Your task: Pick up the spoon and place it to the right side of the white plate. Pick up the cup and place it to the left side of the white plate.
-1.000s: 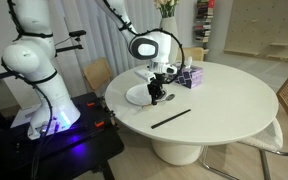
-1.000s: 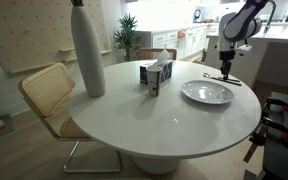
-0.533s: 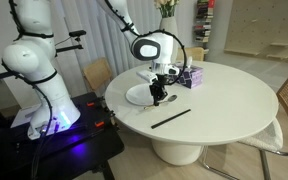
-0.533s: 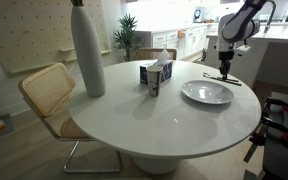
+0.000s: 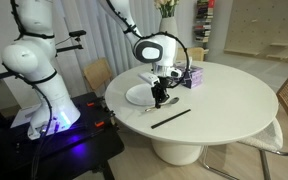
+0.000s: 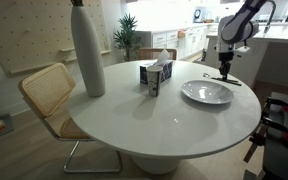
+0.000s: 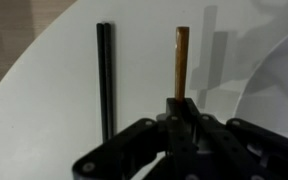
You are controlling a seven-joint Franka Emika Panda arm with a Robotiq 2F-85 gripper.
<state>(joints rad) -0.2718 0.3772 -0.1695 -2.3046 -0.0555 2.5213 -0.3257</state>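
Just beside the plate [image 7: 284,100], the claw [image 7: 181,108] is clenched on the spoon [image 7: 181,60], whose handle juts straight ahead, parallel to the black stick [image 7: 104,80].

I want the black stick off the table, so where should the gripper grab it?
Probably mid-length on the black stick, from straight above with the jaws across it: it is thin, straight and lies flat on the table, so the middle should balance.
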